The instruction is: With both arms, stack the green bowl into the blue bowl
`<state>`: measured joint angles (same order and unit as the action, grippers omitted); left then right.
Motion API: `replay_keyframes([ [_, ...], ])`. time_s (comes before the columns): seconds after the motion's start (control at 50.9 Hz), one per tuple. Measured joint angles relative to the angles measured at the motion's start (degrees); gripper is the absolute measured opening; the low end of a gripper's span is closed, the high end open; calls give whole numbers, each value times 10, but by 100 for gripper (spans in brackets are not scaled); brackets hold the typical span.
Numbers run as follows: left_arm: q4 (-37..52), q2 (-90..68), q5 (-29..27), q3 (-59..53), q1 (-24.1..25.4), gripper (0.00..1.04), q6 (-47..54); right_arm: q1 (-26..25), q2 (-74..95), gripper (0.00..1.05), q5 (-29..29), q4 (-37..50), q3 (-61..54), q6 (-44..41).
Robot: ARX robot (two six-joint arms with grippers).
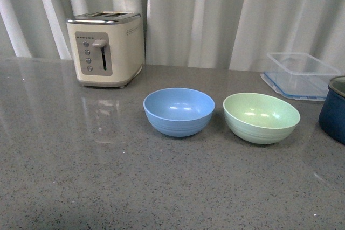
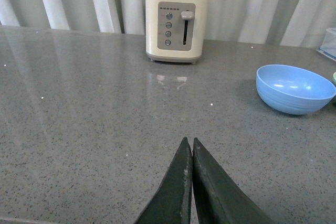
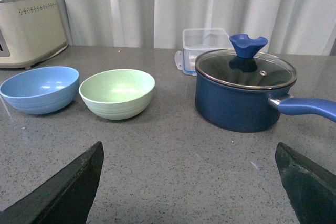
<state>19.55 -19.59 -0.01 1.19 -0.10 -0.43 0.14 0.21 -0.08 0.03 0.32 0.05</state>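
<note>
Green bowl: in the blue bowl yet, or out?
Out. The green bowl sits upright on the counter beside the blue bowl, a gap between them; both are empty.

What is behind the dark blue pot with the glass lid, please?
A clear rectangular plastic container stands behind the dark blue metal pot, before the white curtain. The pot and its glass lid cover part of the container, so that part is hidden.

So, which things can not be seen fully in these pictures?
Front view: the dark blue pot is cut off by the right edge.
Left wrist view: the green bowl is a sliver at the edge.
Right wrist view: the toaster is cut by the edge; the pot hides part of the clear container.
</note>
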Motion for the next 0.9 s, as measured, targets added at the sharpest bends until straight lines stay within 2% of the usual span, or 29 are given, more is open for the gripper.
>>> replay_keyframes([
  [0.51,-95,98,0,0,0,4,0,0,0,95,0,0,0,0],
  [0.648,-191,176,0,0,0,4,0,0,0,95,0,0,0,0],
  [0.844,-195,194,0,0,0,4,0,0,0,95,0,0,0,0],
  [0.903,-195,194,0,0,0,11,0,0,0,95,0,0,0,0],
])
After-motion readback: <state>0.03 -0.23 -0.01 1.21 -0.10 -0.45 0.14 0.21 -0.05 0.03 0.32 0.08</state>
